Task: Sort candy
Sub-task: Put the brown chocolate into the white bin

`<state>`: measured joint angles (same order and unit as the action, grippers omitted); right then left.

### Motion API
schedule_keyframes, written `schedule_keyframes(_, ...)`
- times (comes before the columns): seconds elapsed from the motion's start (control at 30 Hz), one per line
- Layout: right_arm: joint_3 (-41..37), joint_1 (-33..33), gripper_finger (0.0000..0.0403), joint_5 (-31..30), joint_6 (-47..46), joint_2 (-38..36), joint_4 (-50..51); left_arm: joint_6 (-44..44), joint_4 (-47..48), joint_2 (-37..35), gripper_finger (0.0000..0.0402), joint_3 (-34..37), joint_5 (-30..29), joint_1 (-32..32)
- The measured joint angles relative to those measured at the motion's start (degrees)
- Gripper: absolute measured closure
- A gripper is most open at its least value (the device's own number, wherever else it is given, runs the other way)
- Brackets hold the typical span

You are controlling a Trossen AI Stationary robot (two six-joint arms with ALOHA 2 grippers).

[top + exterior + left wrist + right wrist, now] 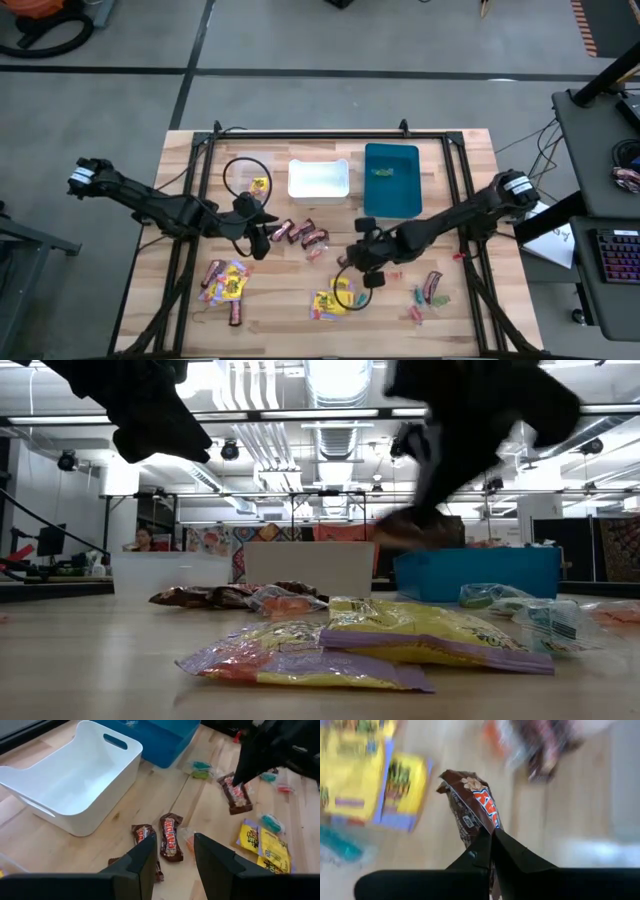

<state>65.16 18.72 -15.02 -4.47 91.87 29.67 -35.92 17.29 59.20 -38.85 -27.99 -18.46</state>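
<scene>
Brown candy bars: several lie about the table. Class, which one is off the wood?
The brown candy bar pinched in the right gripper, lifted above the table; the other bars lie flat on the wood.

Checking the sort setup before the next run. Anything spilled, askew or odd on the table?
Nothing damaged. Candy lies loose across the wood, as expected mid-sort: yellow packets, brown bars. The white bin looks empty. The right gripper has its fingers shut on a brown bar; the left gripper hovers over the bars.

Candy pile point(540, 745) beyond held bar point(472, 802) blurred; bar's lower end hidden by jaws.
</scene>
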Motion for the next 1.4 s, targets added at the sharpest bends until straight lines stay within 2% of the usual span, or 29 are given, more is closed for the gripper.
schedule_keyframes(0.2, 5.83, -3.55, 0.0394, -6.67, 6.7, -0.59, -1.1, 0.0, -0.19, 0.0, 0.0287, 0.0, 0.05, 0.0)
schedule_keyframes(0.57, 6.74, -18.16, 0.0394, -9.6, 11.12, -0.59, -15.35, -0.77, 0.71, 0.0, 0.0287, 0.0, 6.49, -0.44)
schedule_keyframes(0.73, 6.67, -24.89, 0.0394, -8.43, 9.26, -0.02, -16.87, -1.01, 0.81, 0.78, 0.0287, 0.0, 6.51, -1.11)
schedule_keyframes(0.9, 6.37, -28.92, 0.0392, -0.84, 7.26, 1.08, -16.89, -1.03, 0.84, 2.13, 0.0287, 0.0, 6.51, -1.27)
schedule_keyframes(1.1, 6.13, -29.52, 0.037, -0.58, 6.54, -0.13, -15.9, -1.47, 1.18, 4.59, 0.0287, 0.0, 6.71, -1.43)
schedule_keyframes(1.3, 6.76, -27.62, 0.0362, 5.54, 3.97, -3.2, -12.5, -2.72, 1.15, 9.47, 0.0287, 0.0, 10.56, -1.51)
schedule_keyframes(1.4, 6.74, -25.8, 0.0362, 7.6, 2.87, -4.85, -8.35, -3.31, 1.15, 13.27, 0.0287, 0.0, 10.56, -1.51)
